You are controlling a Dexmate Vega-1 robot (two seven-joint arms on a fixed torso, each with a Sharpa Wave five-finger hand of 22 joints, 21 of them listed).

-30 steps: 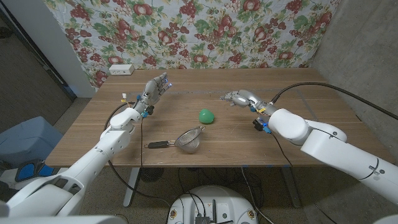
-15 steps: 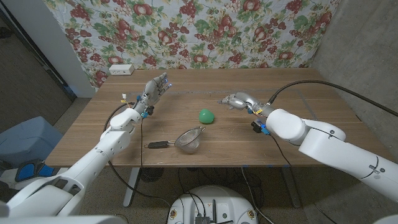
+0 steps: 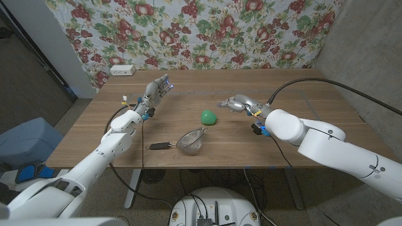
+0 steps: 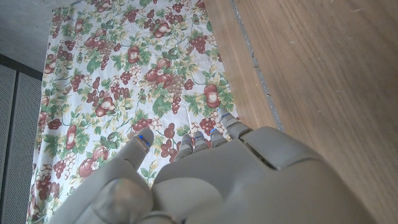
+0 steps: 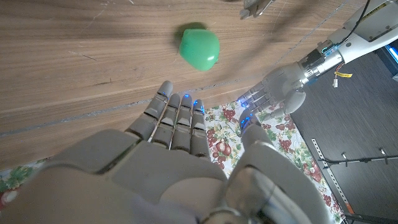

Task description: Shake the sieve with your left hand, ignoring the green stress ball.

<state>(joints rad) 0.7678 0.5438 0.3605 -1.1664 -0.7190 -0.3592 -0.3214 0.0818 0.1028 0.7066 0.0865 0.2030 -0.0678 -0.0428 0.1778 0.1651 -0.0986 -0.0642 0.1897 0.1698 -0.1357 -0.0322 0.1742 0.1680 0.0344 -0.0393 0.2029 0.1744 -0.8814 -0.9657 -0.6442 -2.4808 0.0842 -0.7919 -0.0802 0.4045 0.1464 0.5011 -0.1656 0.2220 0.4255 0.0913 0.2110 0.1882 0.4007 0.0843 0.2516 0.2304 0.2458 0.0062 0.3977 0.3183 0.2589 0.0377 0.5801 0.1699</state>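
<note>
Sieve (image 3: 193, 140): lies on the wooden table (image 3: 301, 135) near its front edge, black handle (image 3: 161, 145) pointing toward the left arm's side.
Green stress ball (image 3: 208, 117): just behind the sieve, apart from it.
Left hand (image 3: 157, 89): raised well behind the sieve, fingers apart, holding nothing.
Right hand (image 3: 235, 102): beyond the ball from the sieve (empty too), fingers extended and parted.

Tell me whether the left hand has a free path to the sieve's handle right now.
Probably yes. The left hand is raised, holding nothing, and bare table lies between it and the sieve, whose handle points toward that side. The green ball sits off that path.
</note>
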